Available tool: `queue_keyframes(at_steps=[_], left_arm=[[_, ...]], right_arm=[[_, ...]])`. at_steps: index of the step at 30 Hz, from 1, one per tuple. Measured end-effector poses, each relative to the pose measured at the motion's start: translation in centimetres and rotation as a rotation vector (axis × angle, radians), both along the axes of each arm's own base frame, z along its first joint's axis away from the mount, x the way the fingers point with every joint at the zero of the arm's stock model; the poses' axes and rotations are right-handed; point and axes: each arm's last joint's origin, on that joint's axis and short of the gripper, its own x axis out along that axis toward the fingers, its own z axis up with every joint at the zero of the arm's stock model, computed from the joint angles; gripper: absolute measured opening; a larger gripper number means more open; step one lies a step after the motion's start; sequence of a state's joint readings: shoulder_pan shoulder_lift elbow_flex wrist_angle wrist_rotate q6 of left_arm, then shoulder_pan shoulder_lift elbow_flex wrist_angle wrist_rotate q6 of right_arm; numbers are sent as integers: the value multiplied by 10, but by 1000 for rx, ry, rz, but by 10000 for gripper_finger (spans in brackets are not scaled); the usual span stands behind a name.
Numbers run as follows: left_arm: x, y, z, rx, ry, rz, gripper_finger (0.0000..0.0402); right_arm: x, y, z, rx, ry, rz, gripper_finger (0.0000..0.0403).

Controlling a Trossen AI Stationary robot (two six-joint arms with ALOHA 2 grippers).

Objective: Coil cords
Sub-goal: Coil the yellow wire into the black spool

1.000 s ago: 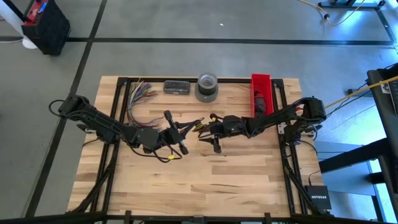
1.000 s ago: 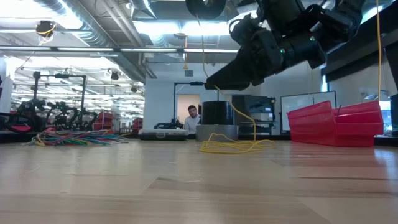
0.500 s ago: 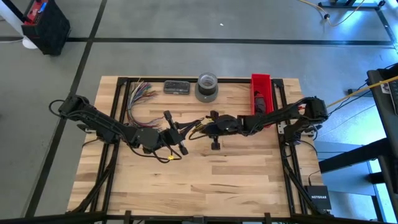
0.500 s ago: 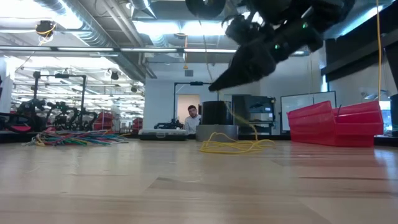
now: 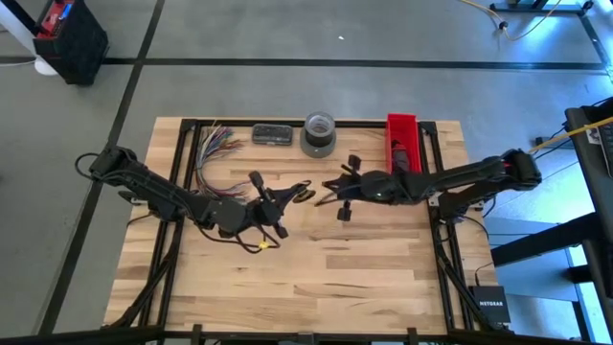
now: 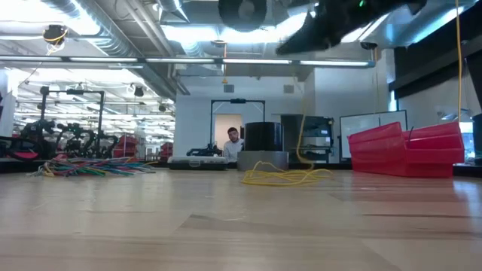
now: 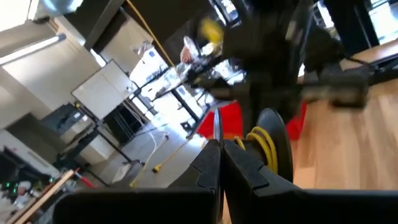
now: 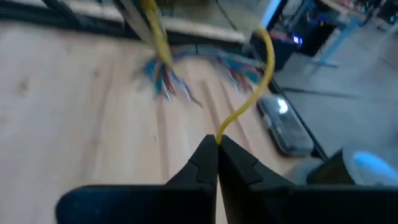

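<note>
The cord shows as a thin yellow strand. Part of it lies in a loose pile (image 6: 286, 177) on the table, and a strand (image 6: 301, 132) rises from that pile. My left gripper (image 5: 292, 196), raised at the table's middle, is shut on a round dark spool with yellow turns (image 7: 268, 142), which also shows at the low view's top (image 6: 245, 9). My right gripper (image 5: 329, 188) faces it from the right, raised and shut on the yellow strand (image 8: 249, 99). My left gripper has its two fingers (image 7: 208, 165) together on the thin rim of the round spool. The fingers lie about level, coming from the table's left. The spool is lifted clear of the table. My right gripper pinches the yellow strand (image 8: 217, 135) between its two fingertips, a single strand. The fingers come from the table's right, slanting a little down. The strand curves away from the tips in a slack bow, clear of the table.
A fan of coloured wires (image 5: 215, 144) lies at the far left. A flat grey case (image 5: 272, 134) and a grey tape roll (image 5: 319, 134) stand at the far edge. A red bin (image 5: 402, 144) is at the far right. The near half of the table (image 5: 306, 278) is bare wood.
My right gripper has shut on the yellow strand, then risen and drawn back toward the table's right and far side, tipping closer to level. The strand now rises from the pile on the table.
</note>
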State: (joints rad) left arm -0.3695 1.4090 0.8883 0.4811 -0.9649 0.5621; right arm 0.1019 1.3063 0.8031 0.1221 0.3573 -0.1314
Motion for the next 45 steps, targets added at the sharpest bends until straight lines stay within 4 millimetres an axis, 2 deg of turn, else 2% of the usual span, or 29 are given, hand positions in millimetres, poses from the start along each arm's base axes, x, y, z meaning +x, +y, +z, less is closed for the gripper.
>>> queue_keyframes(at_steps=[7,13,23,32,39,45], left_arm=[[5,18,-7,-49,18,57,1],[17,29,-18,-112,29,-30,1],[25,48,-23,-230,-22,-50,1],[27,45,-22,-292,-50,-167,1],[27,45,-22,-293,-48,-174,1],[27,45,-20,-310,-73,-174,1]], right_arm=[[-2,27,13,13,-110,105,4],[1,30,15,25,-166,111,5],[28,38,-9,61,-204,195,8],[50,41,-16,41,-194,163,8],[50,38,-21,-47,-126,51,7],[47,37,-29,-78,-35,42,6]])
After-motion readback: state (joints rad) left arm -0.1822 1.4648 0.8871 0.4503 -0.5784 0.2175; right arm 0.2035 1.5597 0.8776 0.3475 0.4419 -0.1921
